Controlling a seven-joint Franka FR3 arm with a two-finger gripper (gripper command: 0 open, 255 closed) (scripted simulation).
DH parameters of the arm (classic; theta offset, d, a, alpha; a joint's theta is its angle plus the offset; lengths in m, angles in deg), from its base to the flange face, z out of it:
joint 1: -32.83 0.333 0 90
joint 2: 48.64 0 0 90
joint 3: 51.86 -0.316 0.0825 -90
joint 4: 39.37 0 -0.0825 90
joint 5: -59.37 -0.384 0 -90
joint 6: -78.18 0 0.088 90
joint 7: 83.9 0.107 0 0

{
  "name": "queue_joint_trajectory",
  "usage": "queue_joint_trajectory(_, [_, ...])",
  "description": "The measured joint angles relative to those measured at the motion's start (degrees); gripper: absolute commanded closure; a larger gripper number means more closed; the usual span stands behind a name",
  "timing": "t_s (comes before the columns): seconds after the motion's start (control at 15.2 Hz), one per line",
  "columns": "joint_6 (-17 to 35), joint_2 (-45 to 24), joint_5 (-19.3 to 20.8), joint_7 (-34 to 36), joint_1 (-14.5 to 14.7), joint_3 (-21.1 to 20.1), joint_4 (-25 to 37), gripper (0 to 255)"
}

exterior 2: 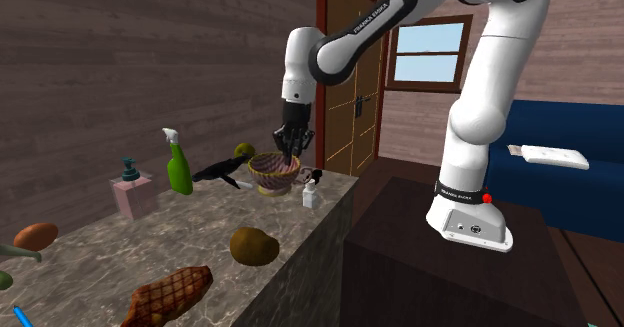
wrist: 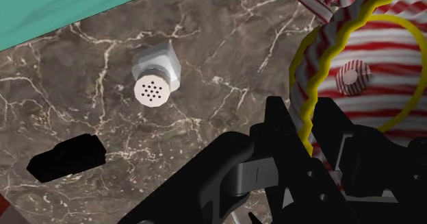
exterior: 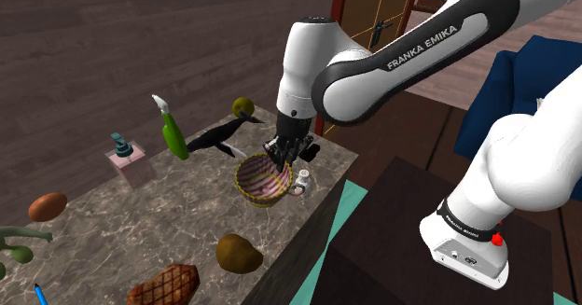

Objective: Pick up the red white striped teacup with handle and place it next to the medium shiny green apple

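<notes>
room: wood-plank walls, door [exterior 2: 350, 105] and window [exterior 2: 425, 55] behind the arm, blue sofa [exterior: 527, 79] at 3 o'clock in the shoulder view.
tabletop [exterior: 112, 228]: long dark slab with white marble veining, cluttered. Teal floor [wrist: 68, 10] shows past its edge.
arm [exterior: 392, 61]: comes off the dark stand [exterior: 401, 247] and bends over mid-tabletop, wrist pointing down.
jaws: down on the teacup's yellow rim, on the side facing the shaker. Cup wall sits in the gap, but I cannot tell whether they're clamped or just around it.
teacup [exterior: 258, 182]: red-white stripes, on the tabletop near its front edge, directly under the wrist. Looks upright and not lifted.
spray bottle [exterior: 173, 131]: green, at the cup's 10 o'clock, well apart.
apple [exterior: 244, 106]: olive-green round fruit at the cup's 12 o'clock in the shoulder view, near the wall. I read it as the target.
shaker [exterior: 303, 181]: small, white, just beside the cup at its 3 o'clock.
step: grasp phase, my read. No lift or transfer yet.
next: confirm the pinch on the rim, lift straight up clear of the shaker, carry toward 12 o'clock, set down beside the apple without nudging it.
risk: a thin rim grip could let the cup swing or slip.
</notes>
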Motion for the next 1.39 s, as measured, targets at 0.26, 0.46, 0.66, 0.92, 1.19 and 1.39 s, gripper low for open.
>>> queue_joint_trajectory(0.26, [-3.32,2.24,-0.43,-0.31,0.03,0.47,1.12,255])
queue_joint_trajectory(0.46, [-5.8,3.33,-0.45,-0.1,0.06,0.63,2.56,255])
queue_joint_trajectory(0.66, [-6.67,2.02,0.32,-2.7,-1.41,2.48,4.3,255])
queue_joint_trajectory(0.92, [-7.42,0.04,1.16,-7.72,-3.87,5.75,6.29,255])
queue_joint_trajectory(1.19, [-8.41,-3.64,2.37,-12.51,-6.52,8.83,10.23,255])
queue_joint_trajectory(1.39, [-9.75,-7.13,3.3,-15.33,-8.22,10.67,14.62,255])
